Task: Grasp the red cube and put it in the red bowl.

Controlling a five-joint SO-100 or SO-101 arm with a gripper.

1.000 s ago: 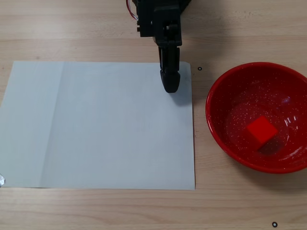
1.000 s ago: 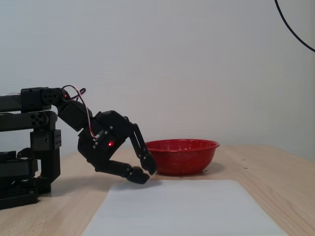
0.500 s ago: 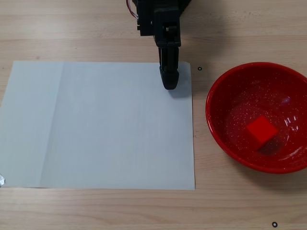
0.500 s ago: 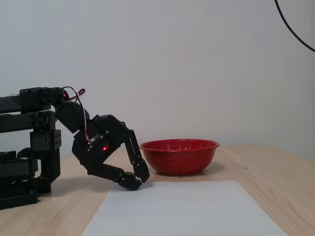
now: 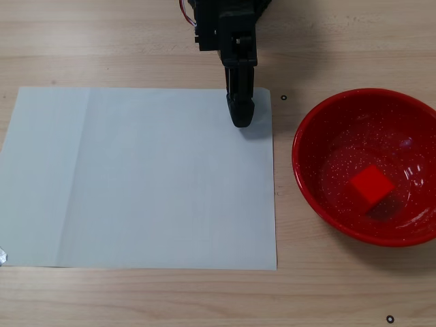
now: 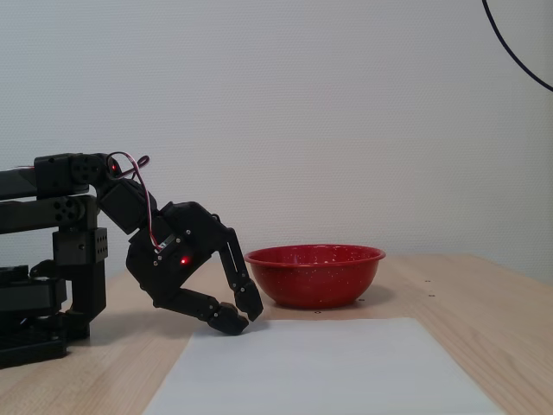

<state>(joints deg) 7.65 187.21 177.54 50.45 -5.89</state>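
Observation:
The red cube point(image 5: 371, 184) lies inside the red bowl point(image 5: 310, 133) at the right of the top-down fixed view. From the side, only the red bowl point(image 6: 315, 273) shows; its wall hides the cube. My black gripper point(image 5: 241, 120) points down over the far right part of the white paper point(image 5: 136, 177), well left of the bowl. In the side fixed view the gripper point(image 6: 239, 317) rests low at the paper's far left corner, fingertips together, holding nothing.
The white paper sheet point(image 6: 328, 367) covers the middle of the wooden table point(image 5: 136, 300). The arm's base point(image 6: 43, 285) stands at the left in the side view. Small black marks point(image 5: 283, 97) dot the wood.
The gripper drew back toward the base and sank lower onto the paper's edge during the first half second, then held still. Cube and bowl have not moved.

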